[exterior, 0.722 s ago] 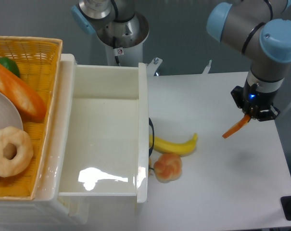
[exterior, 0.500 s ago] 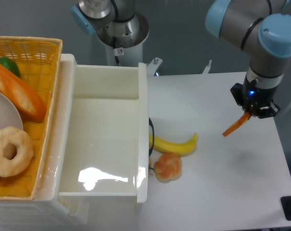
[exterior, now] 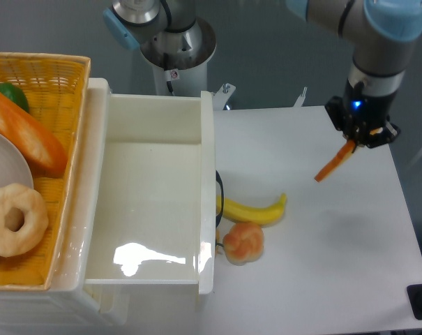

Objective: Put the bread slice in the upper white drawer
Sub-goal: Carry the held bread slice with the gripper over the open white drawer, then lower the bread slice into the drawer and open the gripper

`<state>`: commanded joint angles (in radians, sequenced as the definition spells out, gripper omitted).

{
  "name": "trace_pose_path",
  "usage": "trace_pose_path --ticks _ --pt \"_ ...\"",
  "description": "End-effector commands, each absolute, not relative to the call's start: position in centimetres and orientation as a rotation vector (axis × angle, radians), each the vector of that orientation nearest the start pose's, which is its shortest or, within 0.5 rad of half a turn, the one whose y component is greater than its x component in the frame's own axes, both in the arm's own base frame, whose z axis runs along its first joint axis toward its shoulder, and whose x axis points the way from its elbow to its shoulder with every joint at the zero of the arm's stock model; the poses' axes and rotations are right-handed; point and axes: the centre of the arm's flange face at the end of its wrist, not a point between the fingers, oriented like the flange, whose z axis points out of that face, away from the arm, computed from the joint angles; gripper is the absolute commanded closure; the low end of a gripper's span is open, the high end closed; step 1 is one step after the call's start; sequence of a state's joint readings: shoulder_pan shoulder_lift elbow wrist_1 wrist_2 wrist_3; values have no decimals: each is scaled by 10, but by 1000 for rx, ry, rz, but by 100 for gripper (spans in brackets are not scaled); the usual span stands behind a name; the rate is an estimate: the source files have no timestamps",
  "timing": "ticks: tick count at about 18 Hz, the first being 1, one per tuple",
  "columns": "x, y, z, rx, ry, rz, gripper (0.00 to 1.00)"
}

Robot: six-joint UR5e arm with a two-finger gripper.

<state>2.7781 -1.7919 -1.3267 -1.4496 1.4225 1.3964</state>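
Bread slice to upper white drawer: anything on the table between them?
In the camera view, mostly bare white table. The bread slice hangs from the gripper; the banana and bun lie lower, beside the upper white drawer.

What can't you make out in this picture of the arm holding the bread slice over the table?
- Bread slice: seen edge-on, an orange sliver; its face does not show.
- Claw: its fingertips are small and dark from above, so the grip itself shows little detail.
- Wicker basket: cut off by the left edge, along with the plate and baguette.
- Upper white drawer: its handle shows only partly, past the front wall.
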Motion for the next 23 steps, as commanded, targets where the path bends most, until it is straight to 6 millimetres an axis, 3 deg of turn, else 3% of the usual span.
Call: trace_pose_path --ticks 4,7,10,15,19,20,21,23 --pt "-476 375 531 -2736 3 34 100" --pt "-445 405 545 -2655 -136 -61 100" --pt "-428 410 568 -2550 -202 -102 100" --pt "-402 431 574 -2525 -215 -159 100" --pt "-388 448 560 -2538 -190 -209 100" --pt "-383 453 557 -2539 -166 -211 94" --pt "-378 459 552 -2537 -150 -205 81" --pt "-372 465 537 -2546 -128 -198 41"
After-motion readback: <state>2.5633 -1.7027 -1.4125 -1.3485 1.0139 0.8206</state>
